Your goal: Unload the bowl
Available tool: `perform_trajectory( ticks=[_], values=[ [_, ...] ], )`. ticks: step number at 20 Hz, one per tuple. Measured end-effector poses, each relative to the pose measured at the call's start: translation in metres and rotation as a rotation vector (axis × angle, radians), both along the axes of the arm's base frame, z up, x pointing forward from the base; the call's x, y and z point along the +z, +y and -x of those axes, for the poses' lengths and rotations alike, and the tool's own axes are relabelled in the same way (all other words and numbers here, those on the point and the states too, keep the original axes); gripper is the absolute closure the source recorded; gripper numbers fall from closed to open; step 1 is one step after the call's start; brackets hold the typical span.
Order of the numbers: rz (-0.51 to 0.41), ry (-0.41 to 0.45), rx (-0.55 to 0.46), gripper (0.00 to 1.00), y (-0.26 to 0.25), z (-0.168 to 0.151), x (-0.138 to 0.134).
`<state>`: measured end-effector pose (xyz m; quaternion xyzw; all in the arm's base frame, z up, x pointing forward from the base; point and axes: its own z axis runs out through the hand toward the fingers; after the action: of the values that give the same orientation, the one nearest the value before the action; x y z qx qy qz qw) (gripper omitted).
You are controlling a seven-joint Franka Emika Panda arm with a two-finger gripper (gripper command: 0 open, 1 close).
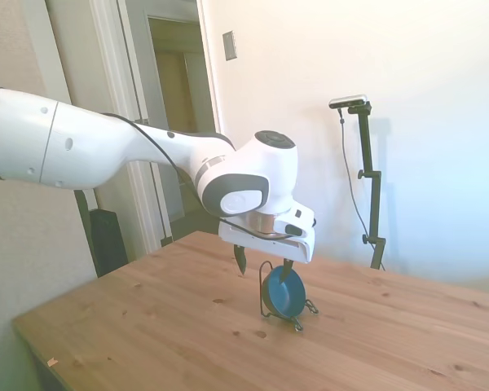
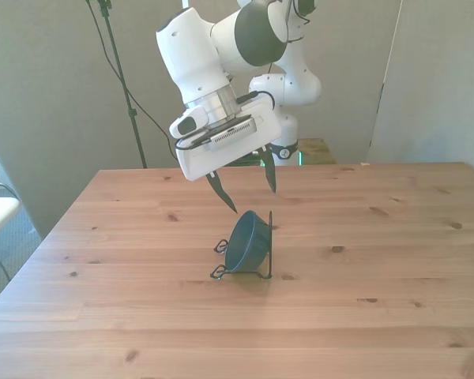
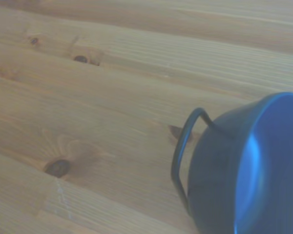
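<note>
The dark teal-blue bowl [image 1: 283, 295] [image 2: 245, 241] stands tilted on its edge in a thin black wire stand [image 1: 266, 287] [image 2: 269, 241] near the middle of the wooden table [image 2: 379, 276]. My gripper [image 1: 263, 267] [image 2: 251, 197] hangs just above the bowl, open, with nothing between its fingers. One fingertip [image 2: 231, 207] hovers close over the bowl's upper rim, while the other sits higher, on the stand's side; whether either touches is unclear. The wrist view shows the bowl [image 3: 254, 170] from close by, with a loop of the wire stand [image 3: 181, 146] beside it.
Bare wooden boards surround the stand on all sides. The table's near edge [image 1: 33, 342] lies at the side view's lower left. A doorway [image 1: 175, 90] and a wall are behind the arm.
</note>
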<state>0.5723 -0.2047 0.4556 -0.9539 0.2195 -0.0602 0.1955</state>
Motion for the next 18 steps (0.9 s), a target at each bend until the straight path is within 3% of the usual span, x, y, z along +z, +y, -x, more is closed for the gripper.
perform_trajectory(
  ticks=[10,11,18],
  values=[
    [-0.081,-0.012,0.150,0.00,-0.009,-0.021,-0.040],
    [-0.086,-0.017,0.157,1.00,-0.010,-0.021,-0.041],
    [-0.130,0.001,0.211,1.00,-0.009,-0.022,-0.040]
  ],
)
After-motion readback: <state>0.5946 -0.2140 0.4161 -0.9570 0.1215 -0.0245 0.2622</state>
